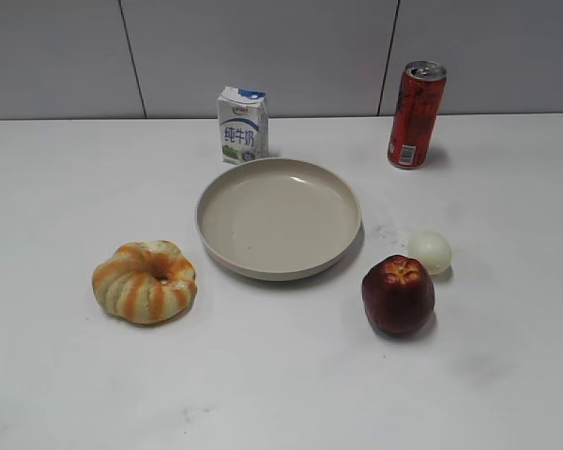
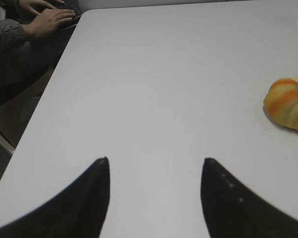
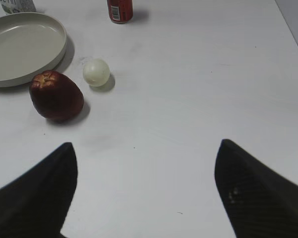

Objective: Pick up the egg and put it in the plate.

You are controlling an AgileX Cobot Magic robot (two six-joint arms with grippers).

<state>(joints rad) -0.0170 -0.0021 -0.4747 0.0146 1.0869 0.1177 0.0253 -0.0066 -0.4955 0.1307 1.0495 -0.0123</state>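
Note:
The pale cream egg (image 1: 431, 252) lies on the white table right of the beige plate (image 1: 221, 247) and just behind the dark red apple (image 1: 398, 294). In the right wrist view the egg (image 3: 96, 72) sits up and left of my right gripper (image 3: 145, 148), which is open, empty and well short of it; the plate's rim (image 3: 57, 53) is at the top left. My left gripper (image 2: 155, 159) is open and empty over bare table, far left of the plate. Neither gripper shows in the exterior view.
An orange-striped ring-shaped bread (image 1: 144, 280) lies left of the plate and shows in the left wrist view (image 2: 289, 103). A milk carton (image 1: 242, 125) stands behind the plate, a red can (image 1: 416, 114) at back right. A person's hands (image 2: 44, 20) are beyond the table's left edge.

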